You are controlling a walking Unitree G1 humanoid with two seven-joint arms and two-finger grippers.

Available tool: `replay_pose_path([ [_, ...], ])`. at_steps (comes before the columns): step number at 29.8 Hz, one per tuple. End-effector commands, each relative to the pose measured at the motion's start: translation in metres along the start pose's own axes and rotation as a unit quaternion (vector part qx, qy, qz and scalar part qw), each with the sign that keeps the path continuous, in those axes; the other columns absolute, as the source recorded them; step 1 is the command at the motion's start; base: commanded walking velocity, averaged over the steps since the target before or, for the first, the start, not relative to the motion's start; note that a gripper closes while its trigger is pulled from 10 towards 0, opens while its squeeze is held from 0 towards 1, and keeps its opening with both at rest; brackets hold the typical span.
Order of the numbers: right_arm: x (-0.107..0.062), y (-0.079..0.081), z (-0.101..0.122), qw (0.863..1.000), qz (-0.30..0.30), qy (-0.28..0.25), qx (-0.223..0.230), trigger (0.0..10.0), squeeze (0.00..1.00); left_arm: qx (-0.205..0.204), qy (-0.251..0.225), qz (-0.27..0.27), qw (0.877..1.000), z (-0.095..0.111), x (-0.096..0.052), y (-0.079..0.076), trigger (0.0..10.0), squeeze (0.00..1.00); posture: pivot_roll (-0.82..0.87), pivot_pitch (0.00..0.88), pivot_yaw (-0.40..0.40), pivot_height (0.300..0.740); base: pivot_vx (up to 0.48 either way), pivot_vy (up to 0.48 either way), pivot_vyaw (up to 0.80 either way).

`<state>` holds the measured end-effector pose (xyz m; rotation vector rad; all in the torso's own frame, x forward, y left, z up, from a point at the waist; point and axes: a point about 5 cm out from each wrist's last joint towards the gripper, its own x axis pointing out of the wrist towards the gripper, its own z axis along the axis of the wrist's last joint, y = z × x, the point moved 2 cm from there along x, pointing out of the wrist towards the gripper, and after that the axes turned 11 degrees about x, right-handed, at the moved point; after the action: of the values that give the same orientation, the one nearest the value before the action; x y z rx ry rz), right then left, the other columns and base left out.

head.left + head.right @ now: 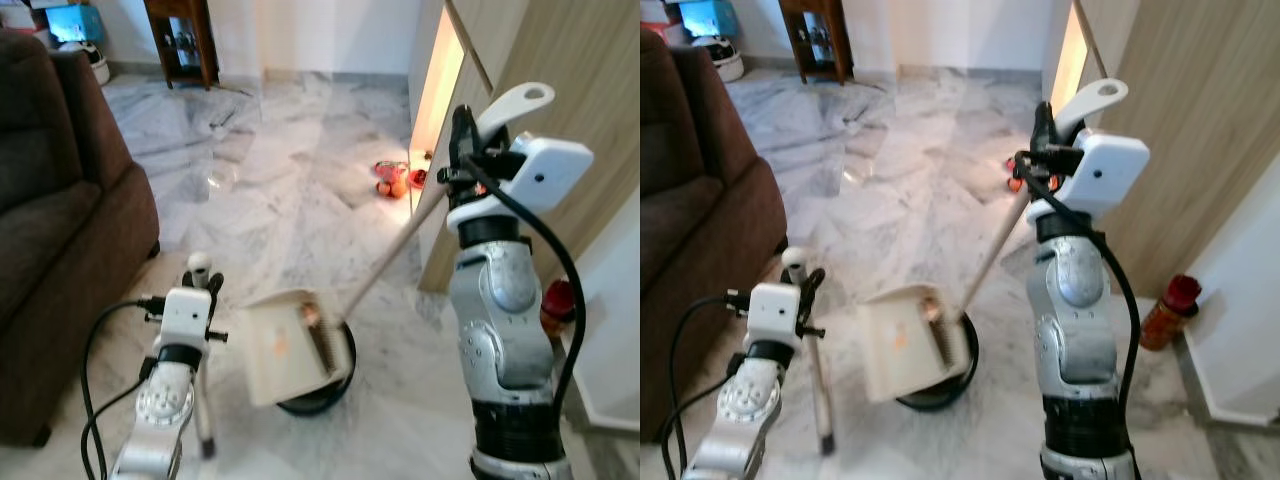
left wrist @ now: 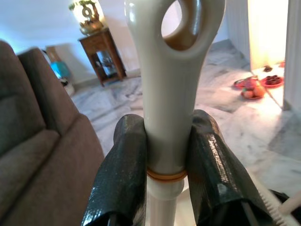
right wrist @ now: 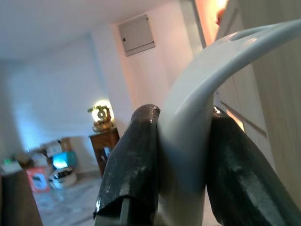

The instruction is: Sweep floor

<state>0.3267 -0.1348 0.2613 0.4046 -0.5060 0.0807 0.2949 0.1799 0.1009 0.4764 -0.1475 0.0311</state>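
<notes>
The left gripper has its jaws clenched on the top of the broom handle, near left, just beside the brown sofa. The right gripper grasps the dustpan handle high at right, the tilted dustpan between both arms. The dustpan partly hides a black round object on the marble floor.

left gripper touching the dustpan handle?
Not touching. In the left wrist view both black fingers of the left gripper press flush against the cream broom handle, no gap on either side.
</notes>
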Motion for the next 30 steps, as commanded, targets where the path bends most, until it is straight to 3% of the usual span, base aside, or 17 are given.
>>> replay_pose_path([
  [1, 0.004, 0.005, 0.019, 0.999, 0.01, -0.043, -0.006, 10.0, 0.0, 0.007, -0.025, 0.008, 1.0, 0.01, 0.004, 0.005, 10.0, 0.0, 0.15, 0.003, 0.039, 0.74, 0.307, 0.0, 0.0],
  [9, 0.003, 0.007, 0.016, 0.999, 0.016, -0.039, -0.004, 10.0, 0.0, 0.009, -0.023, 0.006, 1.0, 0.008, 0.002, 0.006, 10.0, 0.0, 0.15, 0.0, 0.039, 0.74, 0.297, 0.0, 0.0],
  [20, 0.002, 0.009, 0.016, 0.999, 0.018, -0.041, -0.009, 10.0, 0.0, 0.004, -0.022, -0.002, 1.0, 0.007, 0.002, 0.002, 10.0, 0.0, 0.15, 0.003, 0.042, 0.74, 0.0, 0.0, 0.0],
  [30, -0.005, 0.03, 0.01, 0.995, 0.069, -0.048, -0.046, 10.0, 0.0, 0.006, -0.02, -0.003, 1.0, 0.006, 0.001, 0.001, 10.0, 0.0, 0.15, 0.006, 0.04, 0.74, 0.0, 0.0, 0.0],
])
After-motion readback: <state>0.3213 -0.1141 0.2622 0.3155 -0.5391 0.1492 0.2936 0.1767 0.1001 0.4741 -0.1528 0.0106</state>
